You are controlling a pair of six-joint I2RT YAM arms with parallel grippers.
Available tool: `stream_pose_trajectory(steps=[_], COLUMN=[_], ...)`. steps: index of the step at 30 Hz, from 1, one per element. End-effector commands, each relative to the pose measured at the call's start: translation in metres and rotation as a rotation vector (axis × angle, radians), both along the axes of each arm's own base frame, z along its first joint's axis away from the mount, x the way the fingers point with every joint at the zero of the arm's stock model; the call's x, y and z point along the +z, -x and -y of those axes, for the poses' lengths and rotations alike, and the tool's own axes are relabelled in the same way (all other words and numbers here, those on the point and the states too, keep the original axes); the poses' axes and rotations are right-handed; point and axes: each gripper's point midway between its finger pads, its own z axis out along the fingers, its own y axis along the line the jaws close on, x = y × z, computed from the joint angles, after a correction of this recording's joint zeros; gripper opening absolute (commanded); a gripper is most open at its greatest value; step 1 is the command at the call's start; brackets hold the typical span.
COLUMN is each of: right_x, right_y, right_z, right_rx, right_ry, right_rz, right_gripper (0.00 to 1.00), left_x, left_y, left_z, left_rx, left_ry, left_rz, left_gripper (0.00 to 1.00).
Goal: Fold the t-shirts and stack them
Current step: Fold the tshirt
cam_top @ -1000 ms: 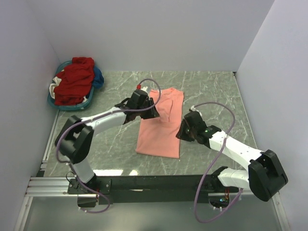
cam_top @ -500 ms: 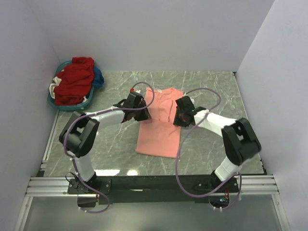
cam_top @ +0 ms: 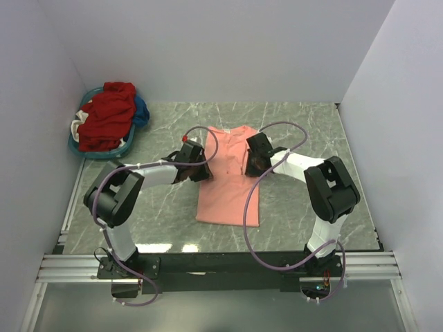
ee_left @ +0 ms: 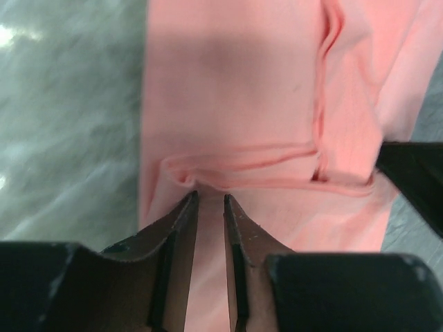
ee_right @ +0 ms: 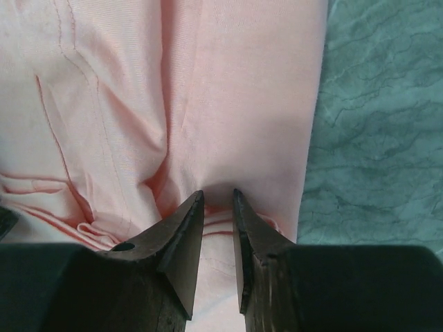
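Note:
The salmon-pink t-shirt (cam_top: 228, 197) lies lengthwise in the middle of the table, folded into a long strip. My left gripper (cam_top: 203, 171) is low at its left edge, and my right gripper (cam_top: 250, 166) is at its right side, both near the upper half. In the left wrist view the gripper (ee_left: 210, 197) stands nearly shut, with pink cloth (ee_left: 242, 90) puckered at the tips. The right gripper (ee_right: 218, 194) shows the same, pinching a wrinkle of cloth (ee_right: 235, 90). A dark red t-shirt (cam_top: 107, 119) and a blue one (cam_top: 142, 111) are heaped in the basket.
The round teal basket (cam_top: 104, 151) sits in the far left corner against the wall. White walls close the table on three sides. A dark part of the right arm (ee_left: 415, 176) shows at the right edge of the left wrist view.
The right gripper swung up and left onto the shirt's right side. The left gripper slid down and left. The shirt's upper part now lies wider and flatter.

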Motion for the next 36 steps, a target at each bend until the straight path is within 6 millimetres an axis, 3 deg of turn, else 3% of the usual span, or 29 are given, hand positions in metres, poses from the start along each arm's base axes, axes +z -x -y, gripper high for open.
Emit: stream_pose_trajectory(steps=[1, 11, 16, 19, 21, 22, 24, 25, 27, 28, 29, 31, 32, 34, 36], right_x=[-0.017, -0.006, -0.009, -0.002, 0.016, 0.035, 0.047, 0.062, 0.075, 0.080, 0.083, 0.079, 0.077, 0.067, 0.059], right_y=[0.019, 0.037, 0.036, 0.028, 0.021, 0.016, 0.020, 0.025, 0.034, 0.049, 0.057, 0.084, 0.097, 0.123, 0.146], right_z=[-0.005, -0.047, -0.054, -0.045, -0.040, -0.036, -0.028, -0.024, -0.019, -0.017, -0.018, -0.014, -0.018, -0.014, -0.016], right_rx=[0.054, 0.163, 0.187, 0.167, 0.143, 0.122, 0.097, 0.085, 0.080, 0.093, 0.095, 0.099, 0.119, 0.120, 0.143], right_ry=[0.033, -0.014, -0.011, 0.035, 0.030, 0.014, -0.008, -0.037, -0.061, -0.099, -0.134, -0.199, -0.240, -0.284, -0.310], right_rz=[-0.068, -0.041, -0.042, -0.013, 0.035, 0.080, 0.100, 0.124, 0.144, 0.146, 0.143, 0.137, 0.118, 0.092, 0.058], right_gripper=[0.31, 0.31, 0.31, 0.31, 0.32, 0.34, 0.36, 0.38, 0.41, 0.42, 0.43, 0.44, 0.44, 0.44, 0.44], left_x=[-0.012, 0.010, 0.022, 0.031, 0.043, 0.054, 0.066, 0.078, 0.080, 0.089, 0.082, 0.087, 0.074, 0.073, 0.055], left_y=[0.026, 0.049, 0.055, 0.055, 0.052, 0.051, 0.054, 0.056, 0.066, 0.071, 0.081, 0.094, 0.106, 0.121, 0.139], left_z=[-0.025, -0.046, -0.051, -0.053, -0.052, -0.051, -0.053, -0.054, -0.058, -0.060, -0.063, -0.064, -0.068, -0.070, -0.076], left_rx=[0.049, 0.103, 0.114, 0.108, 0.098, 0.093, 0.088, 0.083, 0.076, 0.074, 0.064, 0.050, 0.048, 0.037, 0.030], left_ry=[-0.063, -0.040, -0.019, -0.027, -0.021, -0.008, 0.002, 0.015, 0.017, 0.038, 0.036, 0.078, 0.074, 0.116, 0.122], left_rz=[-0.056, -0.014, 0.007, 0.031, 0.054, 0.078, 0.094, 0.120, 0.110, 0.127, 0.101, 0.105, 0.075, 0.063, 0.019], left_gripper=[0.29, 0.29, 0.29, 0.30, 0.30, 0.30, 0.33, 0.34, 0.38, 0.38, 0.39, 0.40, 0.40, 0.42, 0.43])
